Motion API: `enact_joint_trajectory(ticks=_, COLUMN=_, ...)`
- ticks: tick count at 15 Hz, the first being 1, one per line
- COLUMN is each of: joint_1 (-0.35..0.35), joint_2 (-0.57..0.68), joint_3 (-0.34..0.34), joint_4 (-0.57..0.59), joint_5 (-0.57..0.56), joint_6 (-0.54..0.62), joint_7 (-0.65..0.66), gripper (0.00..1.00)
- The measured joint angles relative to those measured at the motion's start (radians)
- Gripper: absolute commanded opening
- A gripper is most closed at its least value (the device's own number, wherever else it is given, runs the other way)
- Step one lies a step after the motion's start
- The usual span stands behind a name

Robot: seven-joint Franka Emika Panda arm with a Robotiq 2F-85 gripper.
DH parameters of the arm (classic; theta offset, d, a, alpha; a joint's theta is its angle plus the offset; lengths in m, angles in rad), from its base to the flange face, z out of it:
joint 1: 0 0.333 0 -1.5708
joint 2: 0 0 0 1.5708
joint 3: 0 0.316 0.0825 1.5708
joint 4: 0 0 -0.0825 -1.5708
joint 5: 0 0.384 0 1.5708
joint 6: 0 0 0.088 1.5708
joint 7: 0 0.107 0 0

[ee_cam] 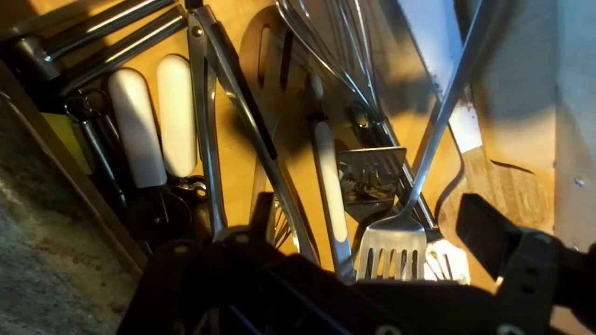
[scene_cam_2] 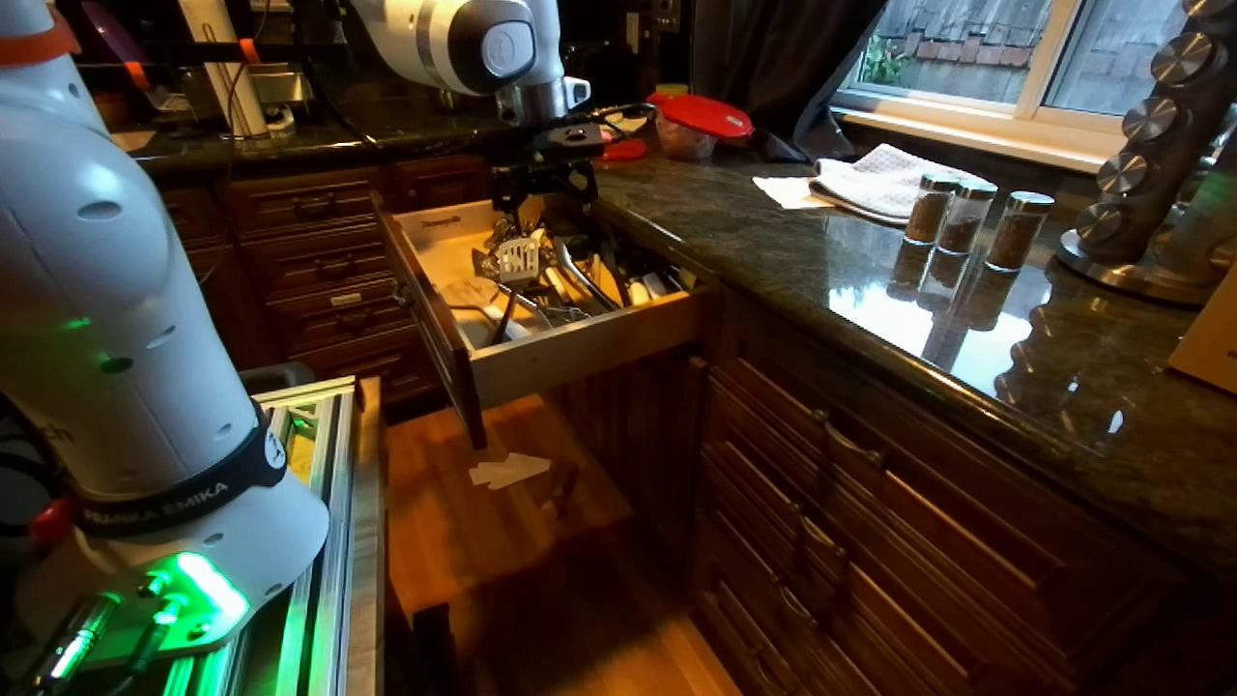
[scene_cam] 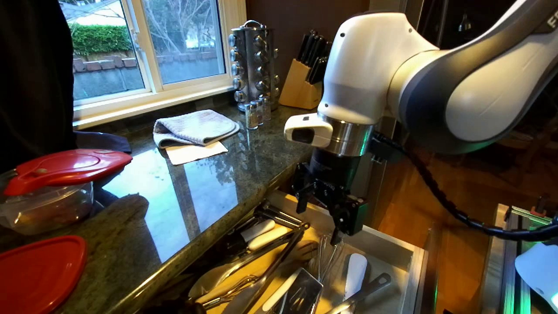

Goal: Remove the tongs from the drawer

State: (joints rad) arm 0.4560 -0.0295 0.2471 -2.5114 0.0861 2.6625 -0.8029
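The tongs lie spread in a V among utensils in the drawer. They have silver arms with dark grips, and their hinge is at the upper left in the wrist view. They also show in both exterior views. My gripper is open and empty, pointing down above the drawer. In the wrist view its fingers are wide apart. One tongs arm passes between them in the picture, close to the left finger. The lower ends of the tongs are partly hidden behind the gripper.
A slotted metal spatula, a whisk, a wooden-ended spatula and white-handled tools crowd the drawer. The stone counter edge runs along the drawer. A folded towel and red-lidded container sit on the counter.
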Motion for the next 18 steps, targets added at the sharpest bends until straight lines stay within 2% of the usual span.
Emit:
enact_joint_trajectory(ticks=7, joint_1=-0.064, joint_2=0.118, joint_3=0.021, joint_4=0.004, joint_5=-0.262, joint_6=0.115, joint_7=0.118, gripper=0.99)
enact_joint_trajectory(ticks=8, joint_1=-0.070, joint_2=0.134, joint_3=0.021, joint_4=0.009, joint_5=-0.287, joint_6=0.130, joint_7=0.130, gripper=0.91)
enact_joint_trajectory(ticks=9, joint_1=-0.075, joint_2=0.150, joint_3=0.021, joint_4=0.016, joint_5=-0.311, joint_6=0.141, joint_7=0.142, gripper=0.88)
enact_joint_trajectory(ticks=11, joint_1=-0.085, joint_2=0.180, joint_3=0.021, joint_4=0.035, joint_5=-0.353, joint_6=0.152, joint_7=0.163, gripper=0.74)
enact_joint_trajectory(ticks=12, joint_1=-0.089, joint_2=0.195, joint_3=0.021, joint_4=0.048, joint_5=-0.371, joint_6=0.158, joint_7=0.172, gripper=0.79)
enact_joint_trajectory(ticks=14, joint_1=-0.094, joint_2=0.227, joint_3=0.021, joint_4=0.074, joint_5=-0.396, joint_6=0.167, joint_7=0.180, gripper=0.69)
enact_joint_trajectory(ticks=16, joint_1=-0.098, joint_2=0.258, joint_3=0.021, joint_4=0.101, joint_5=-0.412, joint_6=0.170, joint_7=0.181, gripper=0.74)
enact_joint_trajectory(ticks=18, joint_1=-0.100, joint_2=0.290, joint_3=0.021, joint_4=0.128, joint_5=-0.428, joint_6=0.171, joint_7=0.186, gripper=0.73)
